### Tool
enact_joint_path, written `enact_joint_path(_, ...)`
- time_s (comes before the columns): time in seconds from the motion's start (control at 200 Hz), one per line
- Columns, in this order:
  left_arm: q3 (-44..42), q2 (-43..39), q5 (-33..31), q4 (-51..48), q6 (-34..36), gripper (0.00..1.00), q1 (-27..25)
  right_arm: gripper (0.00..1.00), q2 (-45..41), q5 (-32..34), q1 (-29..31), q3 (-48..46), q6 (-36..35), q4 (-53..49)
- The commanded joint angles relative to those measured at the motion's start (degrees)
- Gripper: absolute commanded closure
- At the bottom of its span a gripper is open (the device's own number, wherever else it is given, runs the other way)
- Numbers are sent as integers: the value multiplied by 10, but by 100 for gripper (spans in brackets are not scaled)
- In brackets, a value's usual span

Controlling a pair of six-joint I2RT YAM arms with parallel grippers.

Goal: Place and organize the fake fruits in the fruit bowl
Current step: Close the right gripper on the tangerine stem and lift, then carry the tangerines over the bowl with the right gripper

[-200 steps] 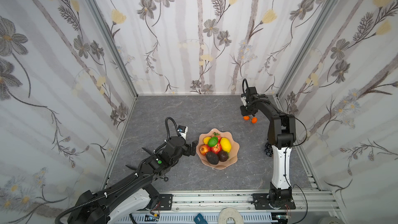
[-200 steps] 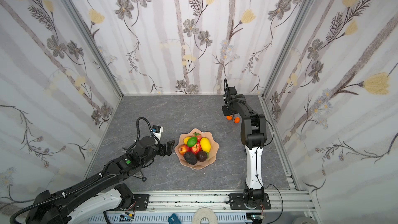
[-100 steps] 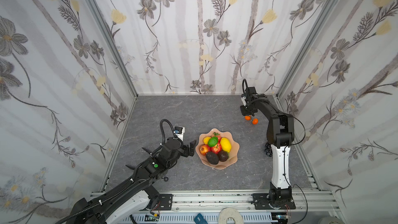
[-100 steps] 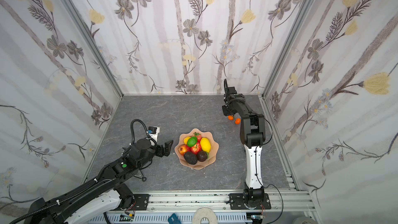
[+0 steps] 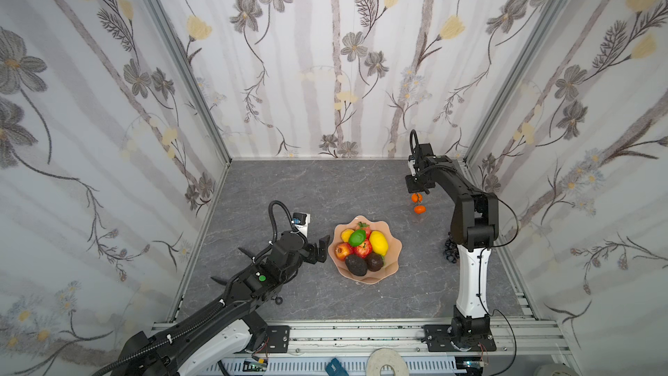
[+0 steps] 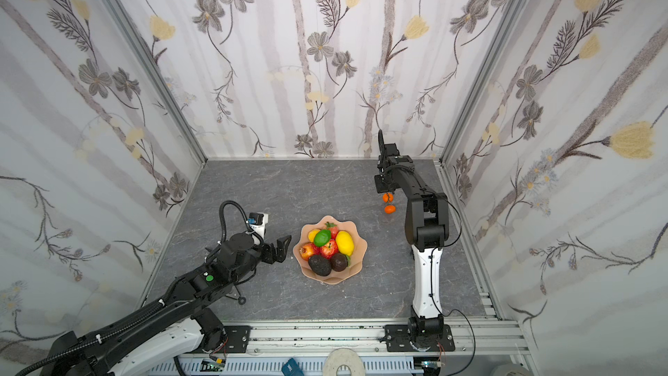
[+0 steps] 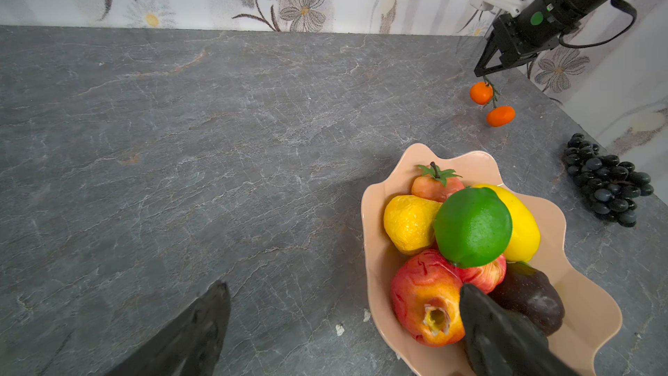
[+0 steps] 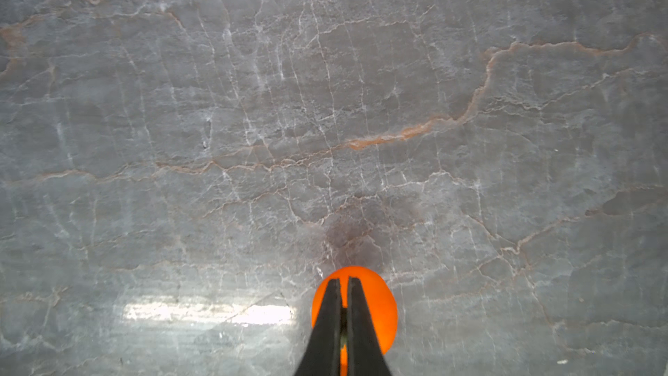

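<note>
Left jaws: spread wide, empty, just beside the fruit bowl (image 5: 394, 261).

Bowl holds lime (image 5: 357, 237), lemons (image 5: 378, 242), tomato (image 5: 362, 226), apples (image 5: 343, 250) and avocados (image 5: 356, 265). That part reads as done.

Grape bunch (image 7: 611, 186) lies on the desk (image 5: 307, 193) by the right arm's base, untouched.

Farthest: right jaws pinched tight on the stem of the orange pair (image 5: 416, 197). Cannot tell if it is clear of the desk.

Remaining: oranges, grapes, tidying.

Grey marbled tabletop (image 7: 217, 139) carries fruit bowl (image 7: 585, 305) and grape bunch (image 7: 611, 186).
</note>
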Motion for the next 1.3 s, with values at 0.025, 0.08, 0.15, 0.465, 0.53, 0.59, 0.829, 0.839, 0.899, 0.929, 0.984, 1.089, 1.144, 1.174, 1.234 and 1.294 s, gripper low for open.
enact_joint_path(0.025,-2,-1,-9,8,-6,0,1,100,-49,7,5,-42,19,21)
enact_joint_path(0.08,-6,-4,-11,8,-8,0,1,100,-78,-11,6,-69,29,33)
enact_joint_path(0.15,-14,-12,-14,7,-11,0,1,100,-120,-33,7,-109,45,51)
enact_joint_path(0.465,-40,-73,-36,-20,-1,0,2,100,-257,-44,71,-223,77,55)
enact_joint_path(0.53,-45,-87,-40,-28,3,0,2,100,-278,-44,97,-239,84,54)
enact_joint_path(0.59,-47,-100,-42,-36,6,0,2,100,-294,-44,119,-249,94,54)
enact_joint_path(0.829,-61,-148,-50,-59,10,0,2,100,-338,-50,203,-284,173,67)
enact_joint_path(0.839,-62,-150,-50,-59,10,0,2,100,-340,-50,207,-286,178,69)
enact_joint_path(0.899,-64,-160,-51,-63,9,0,2,100,-352,-51,223,-304,208,83)
enact_joint_path(0.929,-65,-165,-49,-63,8,0,1,100,-356,-54,231,-313,221,90)
enact_joint_path(0.984,-66,-172,-45,-63,8,0,2,100,-364,-48,247,-329,248,100)
enact_joint_path(1.089,-68,-177,-45,-63,8,0,2,100,-382,-41,272,-360,293,126)
enact_joint_path(1.144,-67,-174,-45,-62,8,0,2,100,-394,-50,278,-378,316,145)
enact_joint_path(1.174,-67,-172,-44,-62,8,0,2,100,-400,-54,281,-388,329,155)
enact_joint_path(1.234,-65,-170,-42,-63,7,0,2,100,-408,-55,285,-400,347,168)
enact_joint_path(1.294,-64,-170,-41,-65,6,0,2,100,-410,-52,290,-403,358,167)
